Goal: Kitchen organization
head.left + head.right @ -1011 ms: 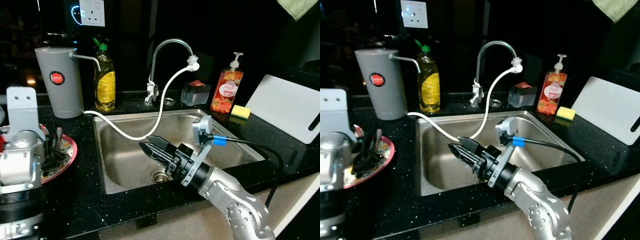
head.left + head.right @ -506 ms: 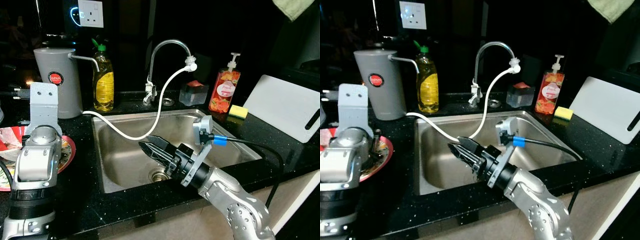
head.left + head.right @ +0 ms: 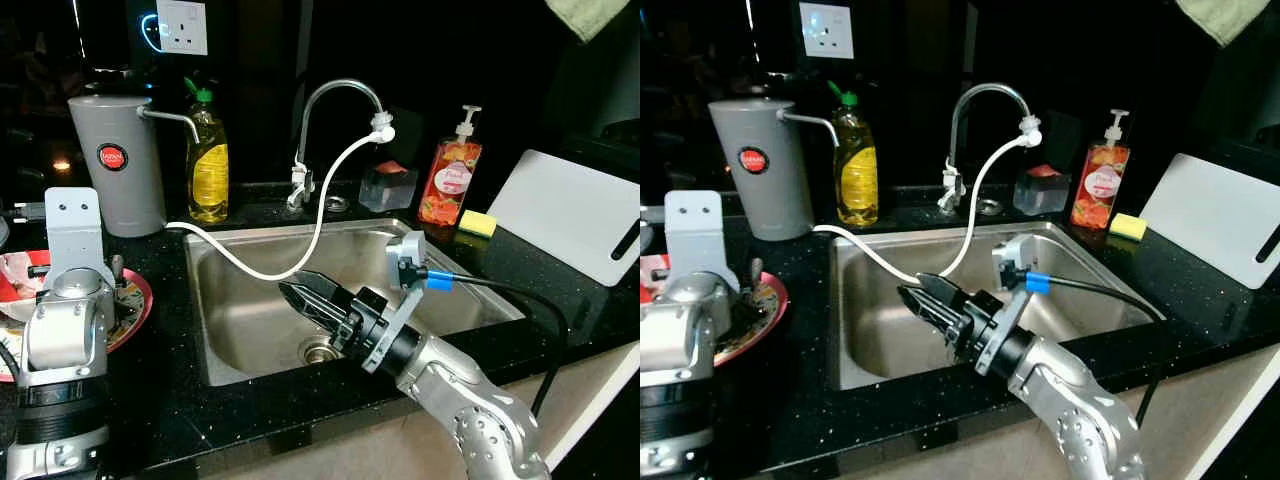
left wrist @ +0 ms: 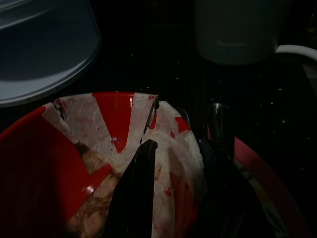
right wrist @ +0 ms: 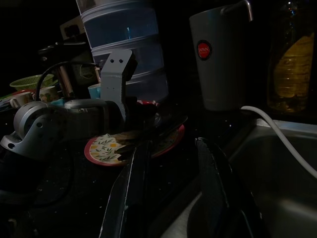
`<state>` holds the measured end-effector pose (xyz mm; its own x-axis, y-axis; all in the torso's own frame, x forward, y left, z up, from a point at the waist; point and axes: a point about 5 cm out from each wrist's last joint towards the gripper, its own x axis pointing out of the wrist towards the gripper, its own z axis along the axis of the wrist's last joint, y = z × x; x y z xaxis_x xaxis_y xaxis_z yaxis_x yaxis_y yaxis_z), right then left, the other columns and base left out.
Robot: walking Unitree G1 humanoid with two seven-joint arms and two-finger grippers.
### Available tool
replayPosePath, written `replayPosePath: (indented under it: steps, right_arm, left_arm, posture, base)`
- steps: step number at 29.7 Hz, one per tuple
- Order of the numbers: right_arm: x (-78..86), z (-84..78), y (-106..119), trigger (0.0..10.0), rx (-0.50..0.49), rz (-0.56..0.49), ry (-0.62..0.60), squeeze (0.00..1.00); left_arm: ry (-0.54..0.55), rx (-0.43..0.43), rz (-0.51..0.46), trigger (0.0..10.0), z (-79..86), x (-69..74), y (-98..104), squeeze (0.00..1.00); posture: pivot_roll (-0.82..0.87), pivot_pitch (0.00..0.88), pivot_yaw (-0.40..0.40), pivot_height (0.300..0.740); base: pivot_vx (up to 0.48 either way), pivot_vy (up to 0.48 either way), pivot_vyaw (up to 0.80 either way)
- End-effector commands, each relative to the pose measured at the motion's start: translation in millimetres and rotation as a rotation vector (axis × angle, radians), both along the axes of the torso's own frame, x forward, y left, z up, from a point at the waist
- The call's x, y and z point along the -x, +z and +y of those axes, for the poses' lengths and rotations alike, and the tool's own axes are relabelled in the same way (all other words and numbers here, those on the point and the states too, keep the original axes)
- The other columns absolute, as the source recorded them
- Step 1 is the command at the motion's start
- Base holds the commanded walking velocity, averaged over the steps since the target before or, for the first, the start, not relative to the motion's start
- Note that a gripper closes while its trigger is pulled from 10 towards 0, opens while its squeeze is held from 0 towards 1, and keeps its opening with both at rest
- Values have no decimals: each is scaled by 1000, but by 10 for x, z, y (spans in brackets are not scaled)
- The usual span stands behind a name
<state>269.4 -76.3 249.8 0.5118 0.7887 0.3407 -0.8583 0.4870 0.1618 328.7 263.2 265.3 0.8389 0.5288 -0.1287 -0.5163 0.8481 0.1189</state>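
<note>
Now the red bowl (image 4: 59, 163), lined with torn, smeared paper, sits on the floral plate (image 3: 135, 300) left of the sink (image 3: 240, 330). Left hand (image 4: 181, 163) has the bowl's side between its fingers, one inside, one outside. Right hand (image 3: 315, 297) hangs above the sink, slightly open, empty. Risk, I'd say: pinching only paper and tipping that bowl across the bench (image 3: 250, 400).

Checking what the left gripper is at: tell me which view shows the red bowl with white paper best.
Left wrist view: the red bowl with crumpled white paper has its side between the left gripper's fingers. The eye views catch a sliver beside that arm; the right wrist view is too dark.
</note>
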Motion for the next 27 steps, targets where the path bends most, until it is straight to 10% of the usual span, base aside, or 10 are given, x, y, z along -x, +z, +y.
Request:
replayPosePath:
  steps: [1, 3, 5, 20, 21, 27]
  right_arm:
    - [12, -21, 9, 10000, 1, -6, -8, 0]
    - [12, -21, 7, 10000, 1, -6, -10, 0]
    - [11, -22, 6, 10000, 2, -7, -11, 0]
    - [-3, -19, 10, 10000, 5, -9, -15, 0]
    - [-4, -19, 9, 10000, 5, -7, -16, 0]
    - [3, -23, 6, 10000, 7, -3, -16, 0]
  left_arm:
    - [-10, 57, 73, 8314, -26, -23, -213, 0]
    - [-10, 64, 76, 8314, -24, -26, -231, 0]
    - [-11, 71, 81, 0, -17, -34, -259, 0]
    - [-13, -37, -2, 0, -12, -34, -140, 0]
    - [-33, -138, -63, 9490, -55, -35, -7, 0]
    - [-139, -368, -217, 10000, -236, -15, 304, 0]
  posture:
    - [-54, 0, -68, 740]
    - [-54, 0, -67, 740]
    - [-55, 0, -67, 740]
    - [-50, 0, -74, 740]
    - [-53, 0, -76, 740]
    - [-52, 0, -81, 740]
  base:
    - [0, 0, 0]
    - [0, 0, 0]
    - [0, 0, 0]
    - [0, 0, 0]
    - [0, 0, 0]
    - [0, 0, 0]
